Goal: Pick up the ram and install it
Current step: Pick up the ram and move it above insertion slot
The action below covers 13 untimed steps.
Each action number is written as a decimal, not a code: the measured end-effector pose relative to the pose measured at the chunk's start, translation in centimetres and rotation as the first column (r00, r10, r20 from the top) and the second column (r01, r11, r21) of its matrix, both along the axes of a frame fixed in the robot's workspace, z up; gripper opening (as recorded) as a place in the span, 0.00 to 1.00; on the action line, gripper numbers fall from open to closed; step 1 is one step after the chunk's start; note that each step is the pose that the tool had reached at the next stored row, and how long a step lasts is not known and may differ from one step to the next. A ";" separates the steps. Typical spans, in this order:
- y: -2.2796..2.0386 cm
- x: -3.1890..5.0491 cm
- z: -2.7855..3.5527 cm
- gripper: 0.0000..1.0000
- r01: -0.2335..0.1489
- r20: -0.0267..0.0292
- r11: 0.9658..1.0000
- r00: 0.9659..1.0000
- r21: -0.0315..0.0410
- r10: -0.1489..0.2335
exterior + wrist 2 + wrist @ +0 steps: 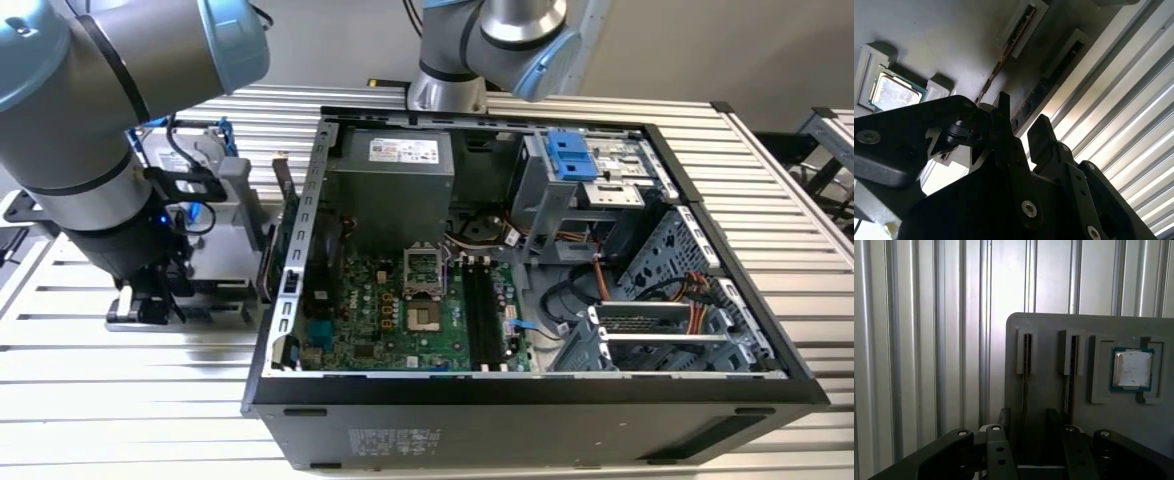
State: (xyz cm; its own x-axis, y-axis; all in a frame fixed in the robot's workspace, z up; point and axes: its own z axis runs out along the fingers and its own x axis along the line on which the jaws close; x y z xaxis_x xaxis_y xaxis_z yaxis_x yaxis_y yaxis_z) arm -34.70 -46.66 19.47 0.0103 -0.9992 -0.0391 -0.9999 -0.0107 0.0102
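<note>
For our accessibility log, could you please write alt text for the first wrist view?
The open hand hangs above a grey tray, its fingers either side of the ram standing on edge in a slot. A second slot and a square silver processor chip lie beside it, and the tray rests on a ribbed metal table.

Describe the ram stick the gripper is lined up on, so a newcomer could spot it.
Start at the grey holder plate on the ribbed table, with a square processor chip set in it. Two sticks stand on edge in slots beside the chip. The ram stick meant is farther from the chip than the other stick, between the fingers of the open gripper.
</note>
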 end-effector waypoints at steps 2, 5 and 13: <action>0.00 0.00 -0.01 1.00 0.000 0.000 1.000 1.000 0.000 0.000; 0.00 0.00 -0.02 1.00 0.000 0.000 1.000 1.000 0.000 0.000; 0.00 0.00 -0.01 1.00 0.000 0.000 1.000 1.000 0.000 0.000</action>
State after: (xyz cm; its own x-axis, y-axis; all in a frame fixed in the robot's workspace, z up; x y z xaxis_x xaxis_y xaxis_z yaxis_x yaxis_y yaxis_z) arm -34.70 -46.66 19.46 0.0103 -0.9992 -0.0392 -0.9999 -0.0107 0.0103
